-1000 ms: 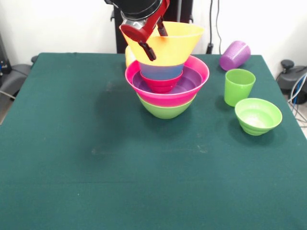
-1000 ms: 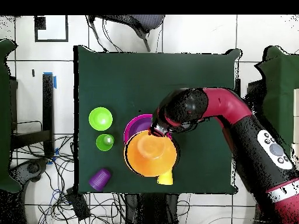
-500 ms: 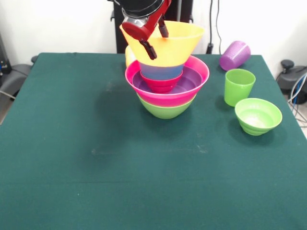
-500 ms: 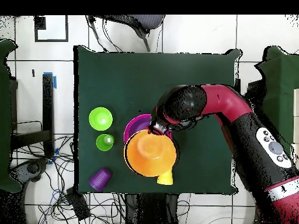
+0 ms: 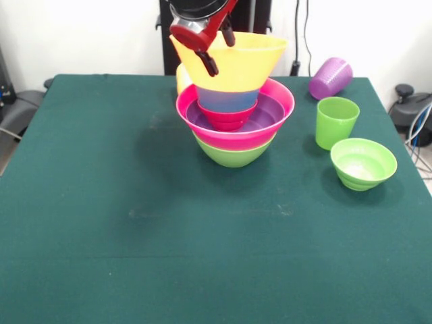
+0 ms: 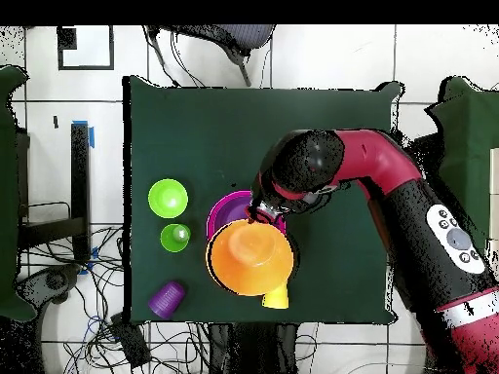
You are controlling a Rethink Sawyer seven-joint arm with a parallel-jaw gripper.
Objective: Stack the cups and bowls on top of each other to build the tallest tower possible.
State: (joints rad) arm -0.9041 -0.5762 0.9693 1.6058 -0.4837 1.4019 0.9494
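Note:
The tower stands mid-table: a green bowl at the base, then pink, purple, red and blue bowls, with the large orange bowl on top. My gripper is open and straddles the orange bowl's left rim, one red finger outside the wall. From above, the gripper sits at the orange bowl's edge. A yellow cup stands behind the tower. To the right are a green cup, a small light green bowl and a purple cup on its side.
The dark green table stretches wide in front and to the left of the tower. In the overhead view the yellow cup and purple cup lie close to the table's edge. Cables lie on the floor beside the table's right side.
My gripper has risen a little along the orange bowl's rim. The orange bowl and the rest of the tower have stayed put.

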